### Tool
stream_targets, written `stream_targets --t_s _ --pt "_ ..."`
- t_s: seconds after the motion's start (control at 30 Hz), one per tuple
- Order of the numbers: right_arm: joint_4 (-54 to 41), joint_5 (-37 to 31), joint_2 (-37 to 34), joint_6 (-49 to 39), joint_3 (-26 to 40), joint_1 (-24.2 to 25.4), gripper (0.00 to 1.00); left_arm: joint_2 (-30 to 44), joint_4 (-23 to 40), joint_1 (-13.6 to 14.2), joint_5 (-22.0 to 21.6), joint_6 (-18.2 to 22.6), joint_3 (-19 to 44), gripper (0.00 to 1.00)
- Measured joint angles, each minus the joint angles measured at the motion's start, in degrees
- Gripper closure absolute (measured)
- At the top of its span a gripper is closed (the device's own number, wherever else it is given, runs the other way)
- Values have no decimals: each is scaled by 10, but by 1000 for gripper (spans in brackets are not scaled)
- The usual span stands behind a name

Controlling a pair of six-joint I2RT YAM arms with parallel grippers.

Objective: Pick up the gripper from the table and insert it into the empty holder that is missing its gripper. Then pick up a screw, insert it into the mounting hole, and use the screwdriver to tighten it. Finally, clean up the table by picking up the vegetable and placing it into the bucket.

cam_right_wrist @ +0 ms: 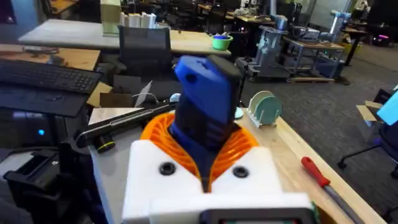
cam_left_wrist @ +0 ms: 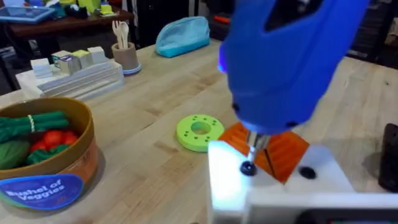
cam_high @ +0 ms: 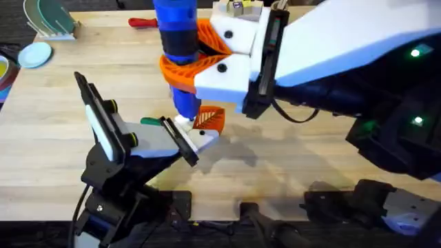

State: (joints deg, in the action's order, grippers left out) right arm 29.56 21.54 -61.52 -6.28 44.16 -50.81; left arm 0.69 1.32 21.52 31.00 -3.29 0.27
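My right gripper (cam_high: 191, 63) reaches across the table, shut on the blue screwdriver (cam_high: 176, 38), which stands upright. Its white fingers (cam_right_wrist: 155, 177) with orange pads clamp the blue body (cam_right_wrist: 202, 118). The metal tip (cam_left_wrist: 255, 144) points down at a black screw (cam_left_wrist: 247, 168) in the white holder (cam_left_wrist: 273, 180). The orange gripper (cam_left_wrist: 283, 149) sits in that holder, also orange in the overhead view (cam_high: 211, 118). The left arm's gripper (cam_high: 187, 143) lies low at the holder (cam_high: 204, 138). The tan bucket (cam_left_wrist: 68, 171) holds green and red vegetables (cam_left_wrist: 37, 134).
A green disc (cam_left_wrist: 199, 132) lies between bucket and holder. A red-handled driver (cam_high: 142, 23) lies at the table's far edge, near a plate rack (cam_high: 52, 18) and a light-blue plate (cam_high: 34, 54). A blue pouch (cam_left_wrist: 181, 34) and a utensil cup (cam_left_wrist: 124, 55) stand farther off.
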Motion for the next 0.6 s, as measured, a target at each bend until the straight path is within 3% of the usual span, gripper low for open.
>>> stream_targets --t_s 0.6 --pt "0 4 -25 -2 0 1 981 0 11 0 -5 -2 0 996"
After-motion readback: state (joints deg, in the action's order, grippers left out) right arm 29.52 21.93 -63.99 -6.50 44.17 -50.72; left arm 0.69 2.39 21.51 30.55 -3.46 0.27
